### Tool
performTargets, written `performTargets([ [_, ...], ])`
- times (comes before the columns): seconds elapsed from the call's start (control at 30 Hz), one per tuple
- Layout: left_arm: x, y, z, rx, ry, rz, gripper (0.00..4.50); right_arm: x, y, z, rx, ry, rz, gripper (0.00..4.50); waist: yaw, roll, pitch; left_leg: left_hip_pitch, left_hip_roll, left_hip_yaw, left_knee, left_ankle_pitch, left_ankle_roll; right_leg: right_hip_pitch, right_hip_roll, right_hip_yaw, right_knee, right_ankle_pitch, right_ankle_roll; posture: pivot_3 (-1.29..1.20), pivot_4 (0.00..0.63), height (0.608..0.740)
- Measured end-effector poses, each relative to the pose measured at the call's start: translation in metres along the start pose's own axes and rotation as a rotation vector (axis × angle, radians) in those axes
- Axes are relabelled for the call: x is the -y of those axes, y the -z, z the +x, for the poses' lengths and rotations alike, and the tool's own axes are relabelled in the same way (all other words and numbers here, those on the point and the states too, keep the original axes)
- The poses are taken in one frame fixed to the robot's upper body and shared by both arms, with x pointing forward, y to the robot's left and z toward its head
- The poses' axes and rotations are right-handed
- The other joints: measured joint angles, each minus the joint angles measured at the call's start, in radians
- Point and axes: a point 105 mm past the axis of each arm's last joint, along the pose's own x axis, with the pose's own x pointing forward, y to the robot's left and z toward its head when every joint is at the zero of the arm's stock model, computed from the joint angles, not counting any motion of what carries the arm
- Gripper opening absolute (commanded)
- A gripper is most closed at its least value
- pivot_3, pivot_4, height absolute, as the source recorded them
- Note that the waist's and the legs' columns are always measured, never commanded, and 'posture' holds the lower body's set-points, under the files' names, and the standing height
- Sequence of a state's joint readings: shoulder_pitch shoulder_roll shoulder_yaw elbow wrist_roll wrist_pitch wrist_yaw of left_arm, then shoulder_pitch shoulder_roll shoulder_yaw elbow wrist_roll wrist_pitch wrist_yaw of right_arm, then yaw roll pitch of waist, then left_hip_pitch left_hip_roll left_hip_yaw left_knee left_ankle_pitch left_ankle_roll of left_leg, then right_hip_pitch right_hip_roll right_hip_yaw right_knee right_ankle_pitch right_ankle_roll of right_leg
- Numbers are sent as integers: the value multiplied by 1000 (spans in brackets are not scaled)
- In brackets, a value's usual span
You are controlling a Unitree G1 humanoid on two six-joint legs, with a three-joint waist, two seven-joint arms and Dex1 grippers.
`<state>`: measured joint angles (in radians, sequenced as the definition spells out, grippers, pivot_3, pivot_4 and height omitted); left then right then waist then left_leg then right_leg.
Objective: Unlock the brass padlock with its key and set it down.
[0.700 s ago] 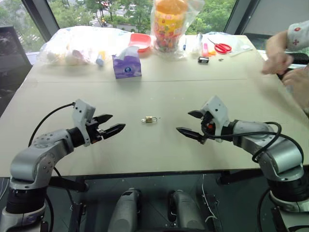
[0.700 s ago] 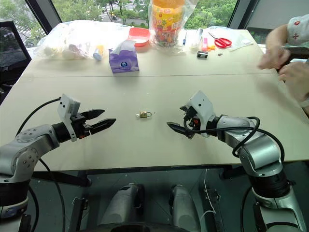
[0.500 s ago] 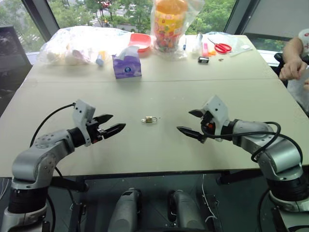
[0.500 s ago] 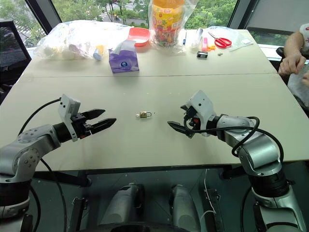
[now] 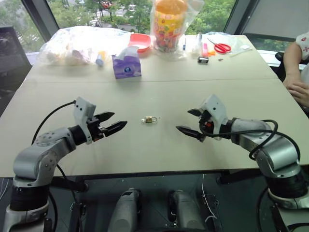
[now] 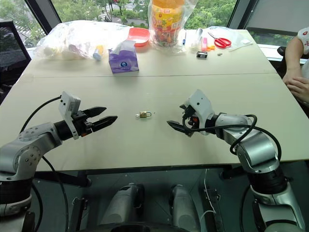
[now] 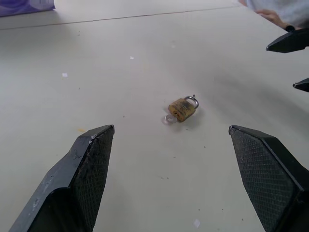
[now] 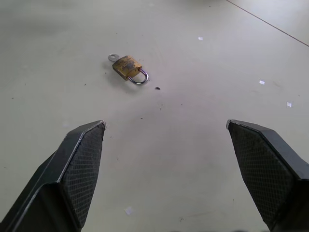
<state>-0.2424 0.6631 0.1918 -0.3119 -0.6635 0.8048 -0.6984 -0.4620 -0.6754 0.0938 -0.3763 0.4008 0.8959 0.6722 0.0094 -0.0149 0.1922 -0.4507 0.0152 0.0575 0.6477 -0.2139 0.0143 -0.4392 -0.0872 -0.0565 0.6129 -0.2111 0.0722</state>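
Tabletop [image 5: 159, 154] bare between both wide-open grippers [image 5: 112, 124] [image 5: 190, 123] and brass padlock [image 5: 151, 119].

- A pale beige table [image 5: 159, 92] stands before large windows [image 5: 120, 9] with dark frames.
- Green trees fill the glass in daylight.
- A dark chair [image 6: 12, 48] sits at the table's left.

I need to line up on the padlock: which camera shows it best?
The right wrist view: the padlock lies flat on the table, shackle and key ring distinct. The left wrist view shows it smaller; in the eye views it is a speck.
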Motion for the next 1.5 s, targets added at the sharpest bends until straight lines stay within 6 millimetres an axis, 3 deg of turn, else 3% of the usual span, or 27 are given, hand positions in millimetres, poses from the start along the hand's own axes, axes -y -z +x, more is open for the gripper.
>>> performTargets([
  [0.1, -4, 7, -6, -116, 33, 82, 3937, 2, -4, 16, -45, -24, -32, 4214, -7, 0, 0, 0, 0, 0, -1, 0, 0, -1, 1, 0, 0, 0, 0, 0, 150, 740],
  [0.27, -8, -1, -22, -218, 109, 161, 3937, -22, -20, 63, -65, -205, -106, 4214, -22, 0, 0, -3, 1, 0, -1, 0, 0, -3, 2, 0, 1, 0, 0, 0, 150, 740],
  [0.37, -6, -3, -29, -251, 143, 188, 3937, -29, -18, 83, -102, -271, -169, 4214, -21, 0, 0, -3, 0, 1, 0, 0, 0, -3, 3, 0, 0, 0, 0, 0, 150, 740],
  [0.53, -5, -2, -24, -214, 128, 182, 3937, -25, -18, 116, -139, -319, -172, 4214, -25, 0, 0, -4, 0, 1, 1, 0, 0, -3, 4, 0, 2, 1, 1, 0, 150, 740],
  [0.7, -2, 9, -19, -188, 88, 151, 3937, -18, -13, 132, -171, -348, -195, 4214, -24, 0, 0, -3, 0, 1, 1, 1, 0, -3, 5, 0, 4, 2, 3, 0, 150, 740],
  [0.77, -3, 10, -19, -188, 77, 149, 3937, -17, -12, 134, -177, -358, -216, 4214, -26, 0, 0, -1, 0, 2, 1, 1, 0, -2, 5, 0, 5, 2, 3, 0, 150, 740],
  [0.8, -3, 11, -19, -189, 72, 150, 3974, -17, -12, 135, -180, -366, -227, 3961, -27, 0, 0, 0, 0, 2, 1, 1, 0, -1, 5, 0, 6, 2, 3, 0, 150, 740],
  [0.9, -3, 15, -19, -193, 67, 142, 3989, -21, -11, 139, -180, -393, -258, 2891, -29, 0, 0, 6, 1, 2, 0, 1, -1, 2, 5, 0, 7, 1, 1, 0, 150, 740],
  [1.03, -4, 15, -20, -188, 59, 155, 3989, -27, -13, 142, -168, -413, -297, 810, -29, 0, 0, 8, 1, 1, 0, 2, -3, 3, 5, 1, 8, 1, 0, 0, 150, 740],
  [1.17, -9, 17, -18, -188, 48, 144, 3989, -28, -14, 143, -159, -410, -345, 696, -29, 1, 0, 8, 1, 1, 0, 2, -3, 3, 5, 1, 9, 1, 0, 0, 150, 740],
  [1.3, -14, 11, -4, -127, 72, 96, 3989, -24, -14, 138, -122, -374, -456, 696, -22, 1, 0, 7, 1, 1, 0, 3, -4, 2, 5, 1, 10, 1, 0, 0, 150, 740],
  [1.5, -22, -23, 23, 39, 141, -26, 3989, -6, -35, 105, 21, -264, -687, 696, -21, 0, 0, 6, 0, 1, 1, 3, -3, 2, 5, 1, 10, 3, 4, 0, 150, 740],
])
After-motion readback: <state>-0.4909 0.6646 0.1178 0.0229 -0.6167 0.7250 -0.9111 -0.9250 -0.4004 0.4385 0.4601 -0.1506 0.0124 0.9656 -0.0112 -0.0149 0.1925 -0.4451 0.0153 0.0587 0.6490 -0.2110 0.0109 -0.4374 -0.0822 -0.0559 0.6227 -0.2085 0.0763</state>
